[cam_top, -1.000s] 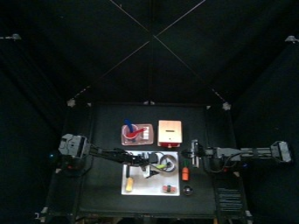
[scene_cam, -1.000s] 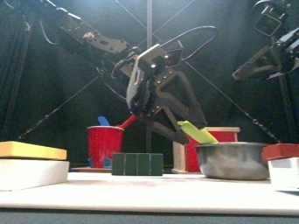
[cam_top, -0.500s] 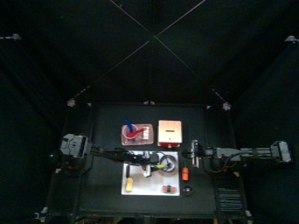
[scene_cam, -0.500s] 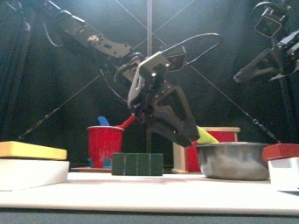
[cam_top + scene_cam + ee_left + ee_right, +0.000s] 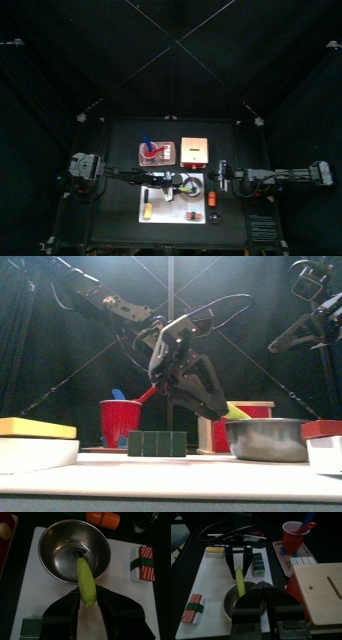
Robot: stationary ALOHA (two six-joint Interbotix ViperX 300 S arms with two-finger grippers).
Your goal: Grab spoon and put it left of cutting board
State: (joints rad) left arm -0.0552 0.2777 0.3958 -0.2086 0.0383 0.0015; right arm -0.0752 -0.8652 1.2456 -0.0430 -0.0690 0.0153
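My left gripper [image 5: 88,609] pinches slim yellow-green plastic spoon [image 5: 85,582] by handle end; light, stiff, slick. Bowl end rests in steel bowl [image 5: 63,547].

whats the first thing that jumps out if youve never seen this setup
The yellow spoon sticking up out of the metal bowl on the white cutting board, with the left tool closed around its handle. Behind the board, a red cup stands out against the black table.

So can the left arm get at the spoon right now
Probably yes: the left pincer already sits around the spoon, which leans out of the metal bowl over the cutting board, nothing blocking.
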